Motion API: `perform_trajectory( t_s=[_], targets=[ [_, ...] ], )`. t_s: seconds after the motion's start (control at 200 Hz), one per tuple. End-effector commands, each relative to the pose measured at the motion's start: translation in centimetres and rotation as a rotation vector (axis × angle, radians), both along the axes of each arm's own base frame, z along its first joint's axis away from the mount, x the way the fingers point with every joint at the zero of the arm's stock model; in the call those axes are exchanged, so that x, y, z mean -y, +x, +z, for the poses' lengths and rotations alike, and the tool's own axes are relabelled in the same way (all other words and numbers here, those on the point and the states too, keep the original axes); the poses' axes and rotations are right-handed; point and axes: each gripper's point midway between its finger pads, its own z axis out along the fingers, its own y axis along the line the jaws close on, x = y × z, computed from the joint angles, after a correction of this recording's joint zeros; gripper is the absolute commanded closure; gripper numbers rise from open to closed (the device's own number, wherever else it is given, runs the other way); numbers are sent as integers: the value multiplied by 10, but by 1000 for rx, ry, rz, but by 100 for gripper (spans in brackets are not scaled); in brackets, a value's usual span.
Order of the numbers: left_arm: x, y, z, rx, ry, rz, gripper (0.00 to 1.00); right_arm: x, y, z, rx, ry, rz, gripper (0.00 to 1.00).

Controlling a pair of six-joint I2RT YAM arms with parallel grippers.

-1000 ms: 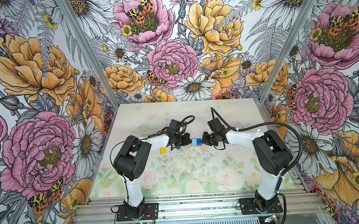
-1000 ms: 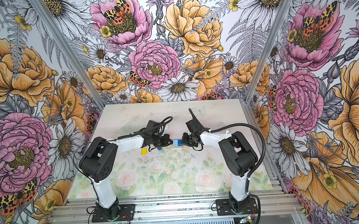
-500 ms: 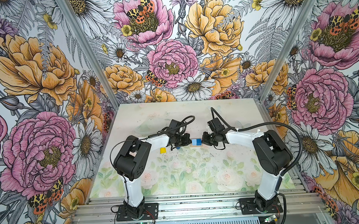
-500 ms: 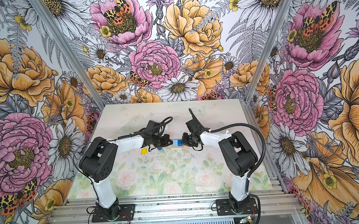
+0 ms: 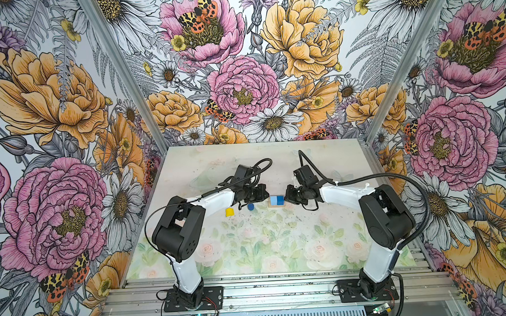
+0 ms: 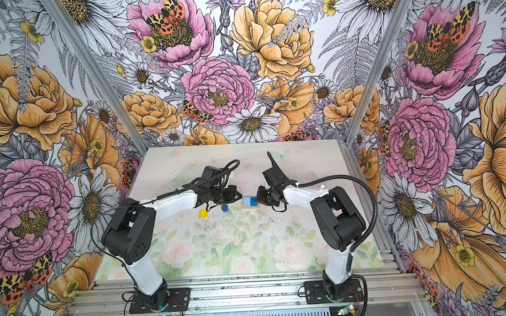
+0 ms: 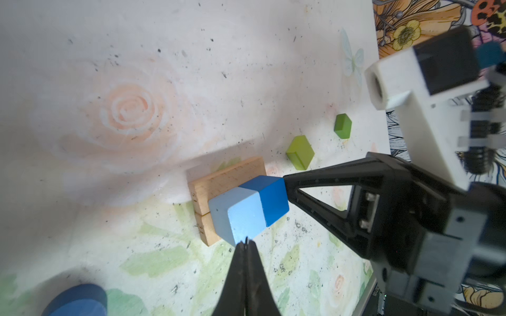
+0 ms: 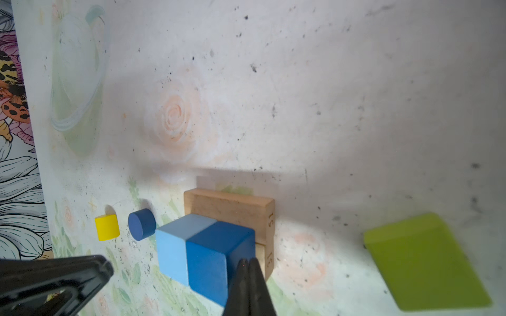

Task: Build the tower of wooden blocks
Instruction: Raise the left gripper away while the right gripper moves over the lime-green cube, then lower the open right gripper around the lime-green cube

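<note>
Closely, L gripper (image 7: 246,243), R gripper (image 8: 248,261) flank cubes (image 7: 241,210) at outer edges.

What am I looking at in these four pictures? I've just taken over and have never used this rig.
Two white-and-black robot arms stand at the near edge of the table, each ending in a two-finger gripper. Both top views look down from two separate overhead cameras; the other two come from cameras on the wrists. In the middle, a light blue cube and dark blue cube sit side by side on two tan bars. The left gripper and right gripper are shut, holding nothing, tips at the cubes' outer sides. Loose: a yellow half-round, a blue cylinder and two green cubes.
</note>
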Motion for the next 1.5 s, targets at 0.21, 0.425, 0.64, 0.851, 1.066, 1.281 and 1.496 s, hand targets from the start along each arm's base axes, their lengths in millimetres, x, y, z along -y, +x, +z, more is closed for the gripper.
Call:
perform_trajectory(
  t_s=[0.21,0.425,0.64,0.851,1.066,1.281,1.496],
  targets=[
    [-26,3,38,118,6,38,100,33,-6,34,61,-88,-30,100],
    [-51,-7,71,225,-33,83,100,64,-11,57,85,-189,-13,100],
    [-74,-23,100,349,-68,115,100,92,-13,75,95,-279,9,82],
    [-92,-38,120,458,-66,143,100,100,-9,77,82,-368,79,53],
    [-102,-48,132,531,-69,171,90,94,-5,54,11,-411,171,40],
    [-105,-50,134,544,-65,180,74,82,0,33,-13,-482,247,36],
    [-106,-49,134,546,-62,181,73,69,6,15,-30,-518,313,35]
  ],
)
